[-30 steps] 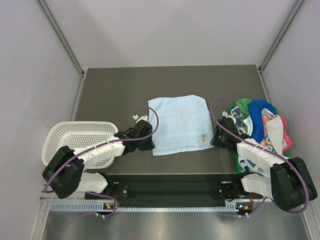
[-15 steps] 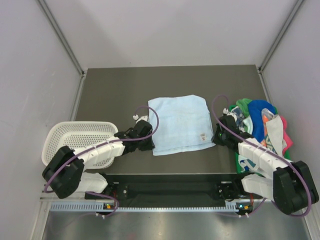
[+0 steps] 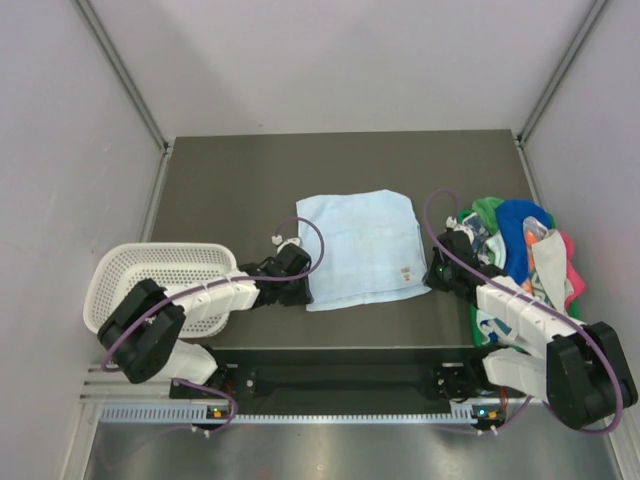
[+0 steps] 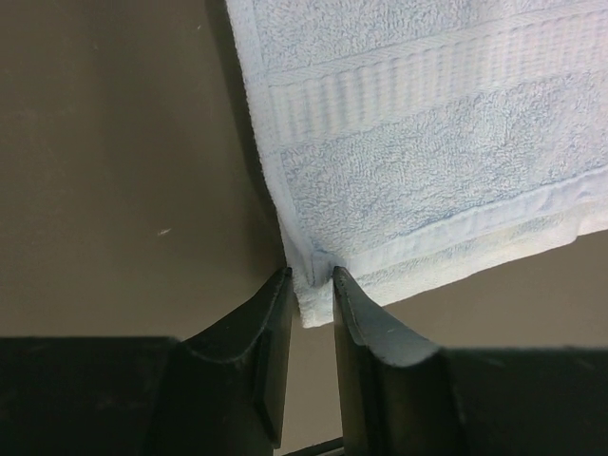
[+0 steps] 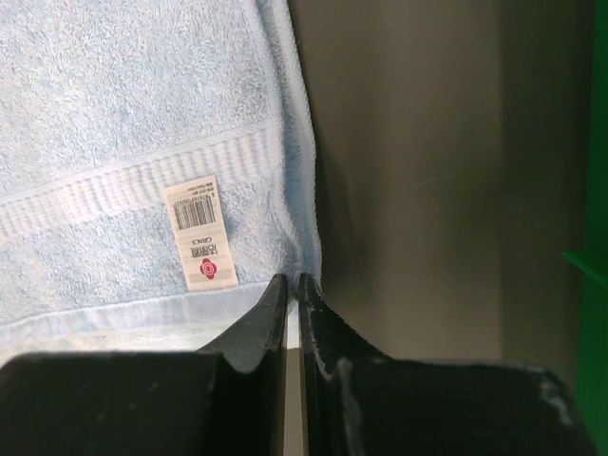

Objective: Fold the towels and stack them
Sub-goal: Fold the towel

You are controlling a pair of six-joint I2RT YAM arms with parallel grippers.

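Note:
A pale blue towel lies spread flat in the middle of the dark table. My left gripper is at its near left corner. In the left wrist view the jaws stand slightly open around that corner of the towel. My right gripper is at the near right corner. In the right wrist view its jaws are almost together on the towel's edge, beside a white barcode label. A pile of unfolded towels, green, royal blue, pink, whitish and printed, lies at the right.
A white mesh basket stands at the near left, beside the left arm. A green edge shows at the far right of the right wrist view. Grey walls close the table's sides and back.
The right gripper slid a little to the right at the towel's near right corner. The left gripper shifted slightly nearer and right at the near left corner. The towel's near edge has shifted a little.

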